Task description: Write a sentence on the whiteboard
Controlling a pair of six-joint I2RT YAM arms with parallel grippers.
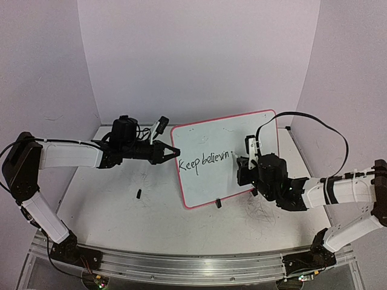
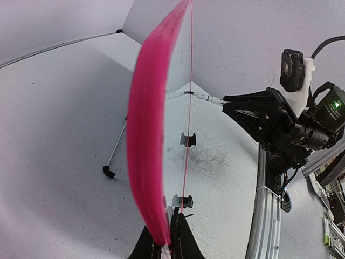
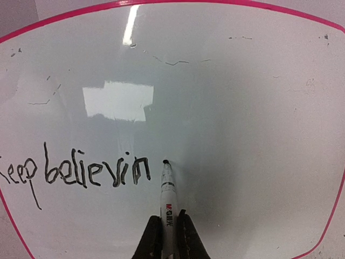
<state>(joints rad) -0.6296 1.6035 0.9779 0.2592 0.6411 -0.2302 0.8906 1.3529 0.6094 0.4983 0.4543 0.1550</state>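
**Board held at its edge, marker tip on the surface after "Keep believin"**

From the top camera we see the whiteboard (image 1: 242, 130) standing tilted on the table (image 1: 109, 211) between the two arms. The left gripper (image 1: 171, 152) meets its left edge. The right gripper (image 1: 243, 162) faces its front with a marker (image 1: 236, 158). The sentence (image 1: 205, 161) runs across the middle of the board. A small black piece (image 1: 138, 194) lies on the table left of the board.

From the left wrist we look along the pink rim. The left jaws are clenched on it, one finger on each side. Two black clips (image 2: 187, 140) sit on the board's lower edge, and a thin stand leg (image 2: 116, 151) props its back.

From the right wrist, the right jaws clamp the marker's barrel. Its tip touches the board just right of the final "n". So far the line reads "Keep believin".
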